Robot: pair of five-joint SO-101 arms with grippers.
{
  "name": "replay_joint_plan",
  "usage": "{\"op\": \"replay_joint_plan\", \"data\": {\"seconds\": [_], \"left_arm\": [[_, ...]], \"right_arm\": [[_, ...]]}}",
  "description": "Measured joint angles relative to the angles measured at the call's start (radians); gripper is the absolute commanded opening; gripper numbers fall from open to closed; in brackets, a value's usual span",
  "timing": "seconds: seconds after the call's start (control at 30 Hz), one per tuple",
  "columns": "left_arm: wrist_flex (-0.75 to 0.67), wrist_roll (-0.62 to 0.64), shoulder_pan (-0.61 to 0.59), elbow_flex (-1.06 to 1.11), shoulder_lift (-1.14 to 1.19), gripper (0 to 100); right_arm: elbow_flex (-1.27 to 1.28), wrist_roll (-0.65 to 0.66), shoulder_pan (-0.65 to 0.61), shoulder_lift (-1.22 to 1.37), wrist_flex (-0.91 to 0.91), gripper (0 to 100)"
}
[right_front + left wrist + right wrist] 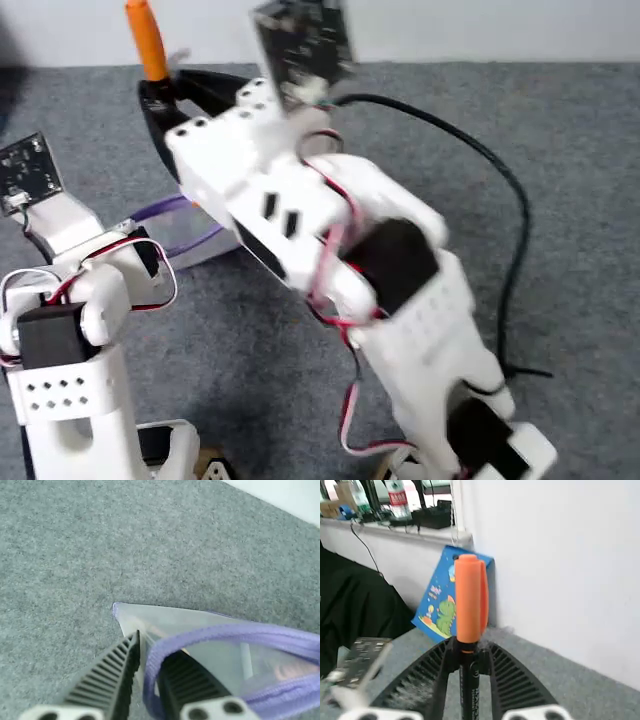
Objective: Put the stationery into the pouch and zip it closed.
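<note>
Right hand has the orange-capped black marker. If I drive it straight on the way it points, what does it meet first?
Likely the blue dinosaur-print booklet leaning against the white wall, with the orange-capped black marker in the right hand touching first. Depth is unclear.

Left hand (150,647) low, pinched tight; right hand (469,647) lifted high, tilted upward, likewise clamped.

glossy plastic pouch (210,650), woven cloth zip tape (240,632), rough matt carpet (100,540), smooth plastic marker (469,610)
</note>
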Motion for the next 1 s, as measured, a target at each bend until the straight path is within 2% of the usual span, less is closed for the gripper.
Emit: {"op": "replay_joint_plan", "data": {"seconds": [0.4, 0.63, 0.87, 0.93, 1.0], "left_arm": [[0.0, 0.0, 0.0, 0.0, 0.0, 1], [0.0, 0.0, 0.0, 0.0, 0.0, 1], [0.0, 0.0, 0.0, 0.0, 0.0, 1], [0.0, 0.0, 0.0, 0.0, 0.0, 1], [0.0, 0.0, 0.0, 0.0, 0.0, 1]], "right_arm": [[0.002, 0.0, 0.0, 0.155, -0.011, 0.8], [0.11, 0.018, 0.0, 0.16, -0.063, 1.3], [0.115, 0.1, 0.002, 0.16, -0.068, 18.8], [0.123, 0.117, 0.003, 0.155, -0.061, 17.0], [0.123, 0.12, 0.003, 0.137, -0.032, 11.0]]}}
